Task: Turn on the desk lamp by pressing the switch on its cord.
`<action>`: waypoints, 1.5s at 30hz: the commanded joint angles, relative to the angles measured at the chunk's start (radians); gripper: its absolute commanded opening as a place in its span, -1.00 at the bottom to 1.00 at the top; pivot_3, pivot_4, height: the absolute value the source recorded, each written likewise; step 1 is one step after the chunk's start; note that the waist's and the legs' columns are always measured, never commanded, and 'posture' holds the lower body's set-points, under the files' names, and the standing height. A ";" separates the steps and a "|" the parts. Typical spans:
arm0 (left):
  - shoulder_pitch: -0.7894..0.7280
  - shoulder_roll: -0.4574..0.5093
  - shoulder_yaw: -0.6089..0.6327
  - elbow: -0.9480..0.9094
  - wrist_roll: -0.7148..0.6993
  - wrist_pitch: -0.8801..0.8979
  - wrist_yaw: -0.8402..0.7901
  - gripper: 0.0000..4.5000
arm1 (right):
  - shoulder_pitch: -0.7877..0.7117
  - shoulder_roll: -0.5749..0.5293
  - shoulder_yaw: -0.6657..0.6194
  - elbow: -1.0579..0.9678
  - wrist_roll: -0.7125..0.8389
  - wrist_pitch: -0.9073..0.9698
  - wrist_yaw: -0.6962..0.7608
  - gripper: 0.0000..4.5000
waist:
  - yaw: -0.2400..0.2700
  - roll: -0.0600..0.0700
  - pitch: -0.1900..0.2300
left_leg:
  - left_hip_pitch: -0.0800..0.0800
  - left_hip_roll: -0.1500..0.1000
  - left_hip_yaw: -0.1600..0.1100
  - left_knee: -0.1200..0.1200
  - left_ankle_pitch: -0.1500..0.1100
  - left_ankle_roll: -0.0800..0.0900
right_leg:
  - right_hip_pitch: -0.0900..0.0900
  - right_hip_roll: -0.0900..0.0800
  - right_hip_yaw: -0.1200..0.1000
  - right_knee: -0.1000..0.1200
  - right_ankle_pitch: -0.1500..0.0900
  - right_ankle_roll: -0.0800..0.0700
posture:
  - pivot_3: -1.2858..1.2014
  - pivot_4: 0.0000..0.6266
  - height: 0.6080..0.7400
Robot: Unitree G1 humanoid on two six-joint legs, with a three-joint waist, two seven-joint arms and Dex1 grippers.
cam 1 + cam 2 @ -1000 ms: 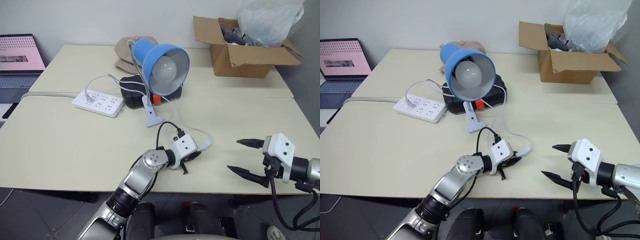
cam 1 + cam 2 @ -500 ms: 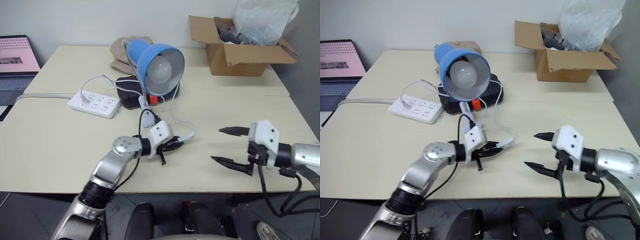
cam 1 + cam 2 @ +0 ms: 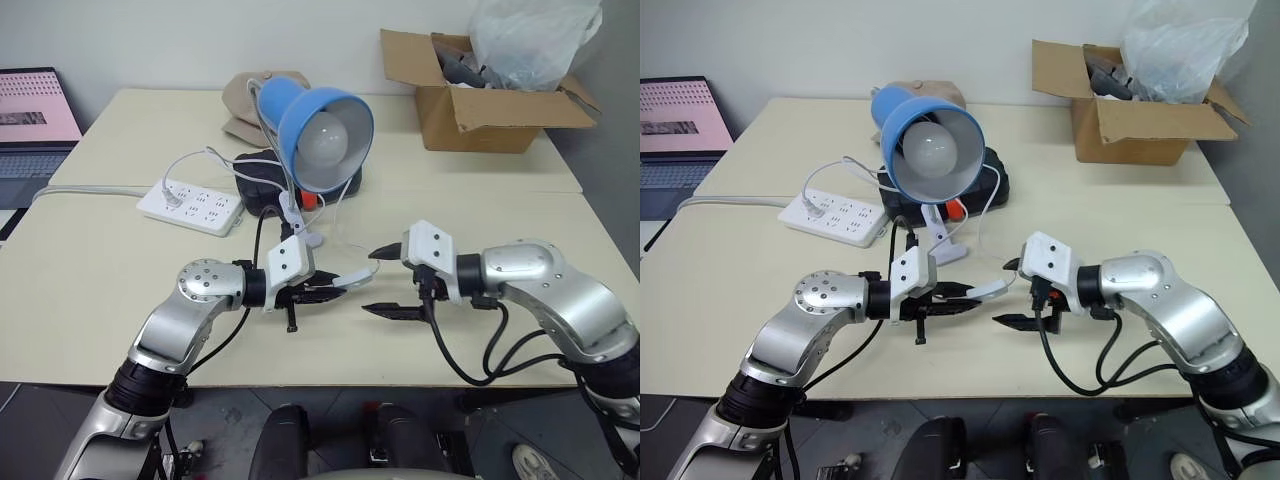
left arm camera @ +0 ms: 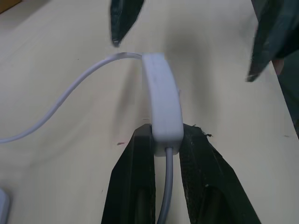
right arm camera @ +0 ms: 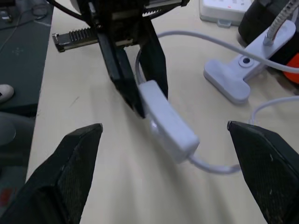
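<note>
While the left gripper (image 3: 318,291) clamps the near end of the switch (image 4: 161,108) between its two black fingers, the free end pokes out toward the right gripper (image 3: 381,280). That one faces it with jaws spread wide, one tip on each side of the switch's far end, not touching. From the switch, the cord (image 4: 70,93) arcs back toward the desk lamp (image 3: 322,135), which stands beyond it, clip base nearest, bulb unlit, blue shade facing the grippers.
</note>
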 commanded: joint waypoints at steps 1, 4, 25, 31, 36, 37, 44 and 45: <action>0.004 0.012 0.013 -0.037 0.001 -0.029 0.004 -0.82 | -0.045 0.019 0.019 0.025 -0.033 -0.027 0.028 1.00 | 0.000 0.000 0.000 | 0.000 0.000 0.000 0.000 0.000 0.000 | 0.000 0.000 0.000 0.000 0.000 0.000 | 0.03 -0.52 1.00; 0.007 0.011 0.012 -0.036 0.004 -0.033 0.007 -0.82 | -0.065 0.034 0.038 0.049 -0.049 -0.032 0.046 1.00 | 0.000 0.000 0.000 | 0.000 0.000 0.000 0.000 0.000 0.000 | 0.000 0.000 0.000 0.000 0.000 0.000 | 0.03 -0.52 1.00; 0.001 0.010 0.005 -0.015 0.031 -0.070 0.027 -0.82 | -0.087 0.049 0.075 0.166 -0.200 -0.172 0.142 -0.54 | 0.000 0.000 0.000 | 0.000 0.000 0.001 0.000 0.000 0.000 | 0.000 0.000 0.000 0.000 0.000 0.000 | 0.03 -0.52 1.00; -0.005 0.004 0.001 -0.001 0.045 -0.087 0.026 -0.82 | -0.095 0.072 0.056 0.179 -0.203 -0.178 0.160 -0.70 | 0.000 0.000 0.000 | 0.000 0.000 0.001 0.000 0.000 0.000 | 0.000 0.000 0.000 0.000 0.000 0.000 | 0.03 -0.52 1.00; -0.006 0.002 -0.002 0.002 0.052 -0.093 0.026 -0.82 | -0.089 0.084 0.044 0.172 -0.190 -0.181 0.171 -0.70 | 0.000 0.000 0.000 | 0.000 0.000 0.001 0.000 0.000 0.000 | 0.000 0.000 0.000 0.000 0.000 0.000 | 0.03 -0.52 1.00; -0.006 0.001 -0.005 0.003 0.058 -0.098 0.028 -0.82 | -0.084 0.087 0.032 0.172 -0.185 -0.187 0.166 -0.55 | 0.000 0.000 0.000 | 0.000 0.000 0.001 0.000 0.000 0.000 | 0.000 0.000 0.000 0.000 0.000 0.000 | 0.03 -0.52 1.00; -0.025 -0.002 -0.041 0.053 0.118 -0.161 0.035 -0.82 | -0.076 0.074 -0.040 0.161 -0.151 -0.188 0.185 0.15 | 0.000 0.000 0.000 | 0.000 0.000 0.001 0.000 0.000 0.000 | 0.000 0.000 0.000 0.001 0.000 0.000 | 0.03 -0.52 1.00; -0.029 -0.002 -0.045 0.063 0.126 -0.171 0.035 -0.82 | -0.077 0.072 -0.046 0.159 -0.150 -0.187 0.188 0.25 | 0.000 0.000 0.000 | 0.000 0.000 0.001 0.000 0.000 0.000 | 0.000 0.000 0.000 0.001 0.000 0.000 | 0.03 -0.52 1.00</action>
